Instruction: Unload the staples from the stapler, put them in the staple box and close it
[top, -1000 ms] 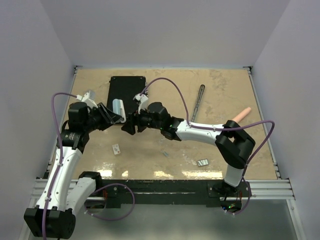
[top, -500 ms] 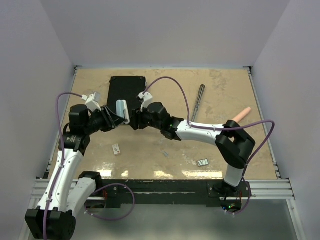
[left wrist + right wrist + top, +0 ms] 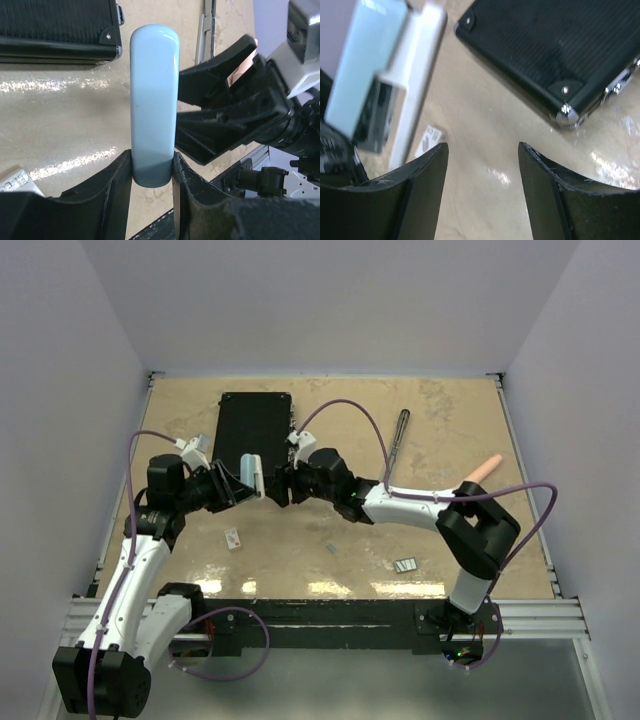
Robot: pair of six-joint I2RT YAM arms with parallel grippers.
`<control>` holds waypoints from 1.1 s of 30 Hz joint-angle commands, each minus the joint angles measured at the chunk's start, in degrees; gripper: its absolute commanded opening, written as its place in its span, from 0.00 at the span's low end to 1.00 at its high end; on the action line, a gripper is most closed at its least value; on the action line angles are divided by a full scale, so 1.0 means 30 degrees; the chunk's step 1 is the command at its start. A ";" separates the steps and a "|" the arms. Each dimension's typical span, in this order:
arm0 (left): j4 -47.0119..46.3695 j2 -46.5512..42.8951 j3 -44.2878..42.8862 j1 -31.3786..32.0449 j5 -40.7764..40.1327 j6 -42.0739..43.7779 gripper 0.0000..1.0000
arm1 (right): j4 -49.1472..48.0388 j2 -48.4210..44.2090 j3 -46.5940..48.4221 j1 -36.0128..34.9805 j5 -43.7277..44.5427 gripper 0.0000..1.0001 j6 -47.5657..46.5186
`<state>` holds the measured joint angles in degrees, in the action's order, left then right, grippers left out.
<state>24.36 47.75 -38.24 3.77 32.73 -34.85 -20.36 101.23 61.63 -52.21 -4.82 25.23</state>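
My left gripper (image 3: 152, 157) is shut on the lower end of a light-blue and white stapler (image 3: 152, 95), holding it above the table (image 3: 440, 530). Seen from above, the stapler (image 3: 250, 472) hangs between the two grippers. The right gripper (image 3: 483, 150) stands open just right of it, with nothing between its fingers, and the stapler (image 3: 380, 75) shows at the upper left of its view. A slim silver-grey bar with a dark tip (image 3: 397, 443) lies at the back right. Small staples (image 3: 331, 548) and a larger strip (image 3: 405, 565) lie near the front.
A big black case (image 3: 253, 425) lies flat at the back left, behind the grippers. A small white block (image 3: 233, 538) sits at the front left. A pinkish cylinder (image 3: 483, 471) rests near the right edge. Walls close the table on three sides.
The left gripper has carried the stapler a little right and toward the front. The right gripper has backed off to the right, staying face to face with it.
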 commanded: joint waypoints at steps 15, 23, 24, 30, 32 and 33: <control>-0.3608 -0.0242 0.1145 0.0003 0.2097 -0.0600 0.00 | -0.2149 -0.1840 -0.0943 -0.0264 -0.3199 0.67 0.0524; -0.3813 -0.0213 0.1203 0.0003 0.2244 -0.0921 0.00 | -0.1740 -0.1049 -0.0211 -0.0264 -0.2526 0.63 0.0524; -0.3813 -0.0241 0.1232 0.0003 0.2244 -0.0951 0.00 | -0.1623 -0.0961 -0.0123 -0.0264 -0.2263 0.62 0.0495; -0.3961 0.0284 0.1349 0.0003 0.3005 -0.0864 0.00 | -0.0422 -0.0550 0.0405 -0.0235 -0.0185 0.52 -0.0354; -0.3698 0.0549 0.1204 0.0003 0.3269 -0.0718 0.00 | -0.0420 -0.0725 0.0259 -0.0177 0.1251 0.46 -0.0822; -0.3406 0.0636 0.1174 0.0003 0.3298 -0.0630 0.00 | -0.0333 -0.0784 0.0259 -0.0205 0.1545 0.45 -0.0968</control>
<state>14.70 49.17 -34.15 3.55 37.10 -36.49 -21.78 99.18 60.31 -53.56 -9.91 25.32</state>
